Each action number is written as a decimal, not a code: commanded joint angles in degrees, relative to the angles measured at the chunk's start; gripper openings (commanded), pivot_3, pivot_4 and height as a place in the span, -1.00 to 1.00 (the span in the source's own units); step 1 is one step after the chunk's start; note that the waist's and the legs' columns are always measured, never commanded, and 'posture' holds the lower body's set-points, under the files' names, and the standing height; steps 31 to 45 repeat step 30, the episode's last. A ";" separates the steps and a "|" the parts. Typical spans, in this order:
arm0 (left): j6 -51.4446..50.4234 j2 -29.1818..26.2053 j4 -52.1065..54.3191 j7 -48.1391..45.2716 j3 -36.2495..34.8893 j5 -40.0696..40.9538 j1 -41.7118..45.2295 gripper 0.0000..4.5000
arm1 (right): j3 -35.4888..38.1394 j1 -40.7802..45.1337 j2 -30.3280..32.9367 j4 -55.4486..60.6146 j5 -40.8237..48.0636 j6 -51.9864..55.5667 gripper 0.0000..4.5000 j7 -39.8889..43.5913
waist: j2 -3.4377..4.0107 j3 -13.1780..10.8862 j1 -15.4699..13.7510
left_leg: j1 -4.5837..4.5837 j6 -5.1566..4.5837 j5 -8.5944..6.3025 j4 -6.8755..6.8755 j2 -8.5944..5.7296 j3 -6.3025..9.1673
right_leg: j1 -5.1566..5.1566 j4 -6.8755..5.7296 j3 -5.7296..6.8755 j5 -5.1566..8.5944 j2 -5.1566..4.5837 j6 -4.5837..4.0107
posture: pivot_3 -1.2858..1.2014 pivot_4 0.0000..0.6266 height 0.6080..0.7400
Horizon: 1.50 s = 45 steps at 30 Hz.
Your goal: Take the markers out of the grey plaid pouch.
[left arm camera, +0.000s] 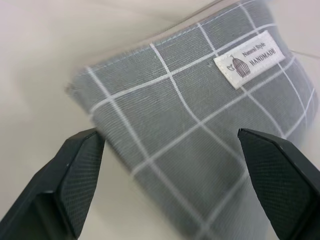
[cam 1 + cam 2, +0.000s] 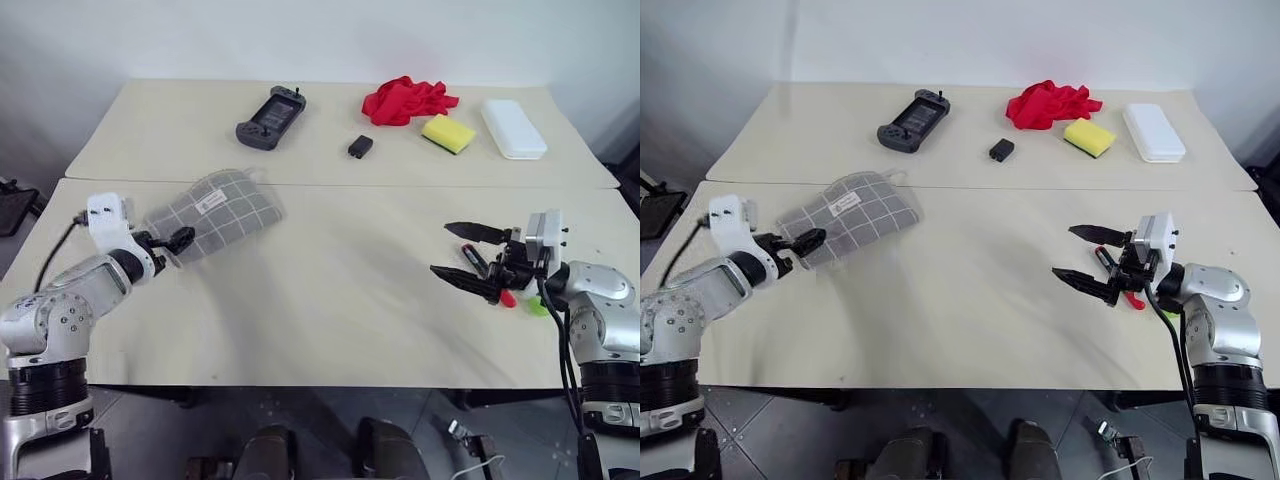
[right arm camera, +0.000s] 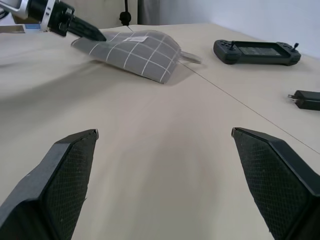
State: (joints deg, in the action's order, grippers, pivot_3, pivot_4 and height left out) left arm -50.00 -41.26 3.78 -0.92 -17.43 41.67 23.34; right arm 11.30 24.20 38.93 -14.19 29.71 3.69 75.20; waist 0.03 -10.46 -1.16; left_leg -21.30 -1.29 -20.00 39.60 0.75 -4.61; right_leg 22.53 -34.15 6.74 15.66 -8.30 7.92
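Observation:
The grey plaid pouch lies flat on the near table at the left, its white label facing up. My left gripper is at the pouch's near corner, open, with the fabric just ahead of its black fingers and nothing gripped. At the right, my right gripper hovers open and empty well above the table. Under and beside it lie the markers: a red one with a dark barrel and a bright green one, partly hidden by the wrist.
On the far table are a dark game controller, a small black box, a red cloth, a yellow sponge and a white case. A seam divides the two tables.

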 commanded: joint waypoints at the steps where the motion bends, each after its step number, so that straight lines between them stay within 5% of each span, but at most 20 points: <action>1: 6.08 -0.84 4.74 -9.61 1.80 -2.16 0.26 0.98 | 0.33 1.35 0.43 -0.26 -0.11 -0.92 1.00 0.46 | 0.00 0.00 -0.17 | 0.00 0.01 0.00 -0.01 0.00 -0.04 | 0.00 0.00 0.01 0.00 0.00 0.00 | 0.03 -0.52 1.00; 5: 13.23 -2.96 8.81 -23.20 4.17 -4.26 -2.16 0.98 | 0.26 1.86 0.94 -0.56 -0.14 -0.41 1.00 1.21 | 0.00 0.00 -0.04 | -0.02 0.00 0.00 -0.06 0.03 -0.03 | 0.03 0.04 -0.02 0.00 -0.04 0.00 | 0.03 -0.52 1.00; 12: 29.46 -14.61 2.61 -43.54 5.25 -15.73 -12.37 0.98 | -0.04 1.94 2.88 0.14 0.37 1.14 1.00 3.93 | 0.07 -0.03 1.51 | 0.09 0.04 0.00 -0.41 0.08 -0.73 | 0.19 0.07 -0.06 0.05 0.03 -0.09 | 0.03 -0.52 1.00; 17: 45.80 -14.83 -4.79 -58.68 -2.59 -14.31 -19.97 0.98 | 0.96 1.78 4.71 1.50 1.79 2.88 1.00 5.22 | 0.14 -0.08 1.51 | 0.06 0.05 -0.01 -0.47 0.15 -0.80 | 0.30 0.10 -0.08 0.07 0.02 -0.12 | 0.03 -0.52 1.00; 30: 52.57 -10.37 -3.51 -60.21 -5.34 -16.10 -22.84 0.98 | 0.54 -1.28 6.19 -1.36 -2.81 -9.65 1.00 8.92 | 0.13 -0.09 1.39 | 0.01 -0.14 -0.06 -0.46 0.19 -0.81 | 0.36 0.00 -0.05 0.04 -0.23 -0.08 | 0.03 -0.52 1.00; 45: 52.57 -10.37 -3.51 -60.21 -5.34 -16.10 -22.84 0.98 | 0.54 -1.28 6.19 -1.36 -2.81 -9.65 1.00 8.92 | 0.13 -0.09 1.39 | 0.01 -0.14 -0.06 -0.46 0.19 -0.81 | 0.36 0.00 -0.05 0.04 -0.23 -0.08 | 0.03 -0.52 1.00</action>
